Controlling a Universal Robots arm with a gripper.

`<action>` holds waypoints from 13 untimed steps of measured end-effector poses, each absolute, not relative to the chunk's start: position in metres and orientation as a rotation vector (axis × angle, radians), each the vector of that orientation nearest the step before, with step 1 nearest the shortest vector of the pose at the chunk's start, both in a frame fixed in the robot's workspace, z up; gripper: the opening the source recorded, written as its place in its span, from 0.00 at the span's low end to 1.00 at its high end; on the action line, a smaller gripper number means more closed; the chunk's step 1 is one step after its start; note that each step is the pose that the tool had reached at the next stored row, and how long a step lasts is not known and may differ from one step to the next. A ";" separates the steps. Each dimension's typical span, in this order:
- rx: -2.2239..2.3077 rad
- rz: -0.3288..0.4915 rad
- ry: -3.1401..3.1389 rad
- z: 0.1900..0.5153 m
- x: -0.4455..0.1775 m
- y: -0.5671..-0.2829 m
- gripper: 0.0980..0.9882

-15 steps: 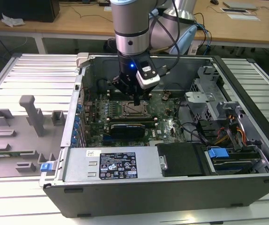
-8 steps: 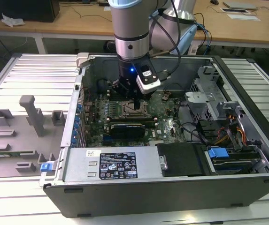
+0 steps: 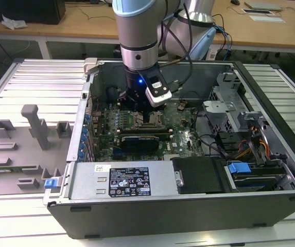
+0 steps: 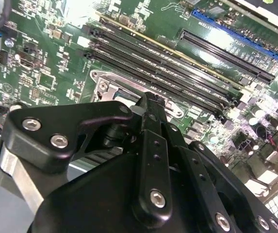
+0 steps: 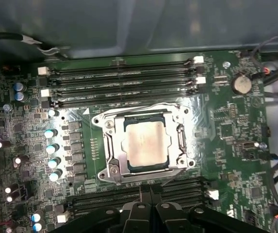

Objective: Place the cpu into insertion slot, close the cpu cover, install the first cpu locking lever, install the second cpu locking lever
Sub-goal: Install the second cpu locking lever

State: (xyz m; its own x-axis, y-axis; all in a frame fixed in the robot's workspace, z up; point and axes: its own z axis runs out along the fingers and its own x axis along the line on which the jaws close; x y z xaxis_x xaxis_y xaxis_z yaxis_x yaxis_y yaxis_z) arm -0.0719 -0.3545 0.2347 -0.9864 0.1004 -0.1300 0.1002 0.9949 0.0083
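1. Starting nearest in the exterior view: finding a computer case [image 3: 188, 216] lying open on a ribbed metal table [image 3: 29, 226], with a labelled power supply [image 3: 126, 181] running along its near wall.
2. Noting a blue-tabbed drive bay [image 3: 255, 172] at the exterior view's right of the power supply, and a grey fixture tray [image 3: 18, 149] right beside the case on the table at the exterior view's left.
3. Moving farther in: meeting the green motherboard [image 3: 186, 134], with a long black card [image 3: 139, 140] standing across it just nearer than the socket.
4. Finding the insertion slot [image 5: 127, 127] just beyond that card, holding the cpu [image 5: 146, 145], which is lying flat and level inside it, pale top showing.
5. Seeing the cpu cover [image 5: 110, 145] lying down around the cpu, framing it through its square opening.
6. Locating the gripper [image 5: 149, 190] hanging just above the edge of the slot, beside the cover, jaws together in both wrist views and carrying nothing that can be made out; unable to tell whether the tips are touching the metal.
7. Passing the memory slots [image 5: 124, 80] lying parallel beside the socket.
8. Ending farthest with wooden desks [image 3: 85, 23] beyond the case.
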 end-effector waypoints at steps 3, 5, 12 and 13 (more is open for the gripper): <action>0.148 0.003 3.008 0.233 -0.072 -0.354 0.01; 0.148 0.003 3.008 0.233 -0.072 -0.354 0.01; 0.149 0.031 3.009 0.227 -0.074 -0.357 0.01; 0.151 0.050 3.009 0.226 -0.076 -0.361 0.01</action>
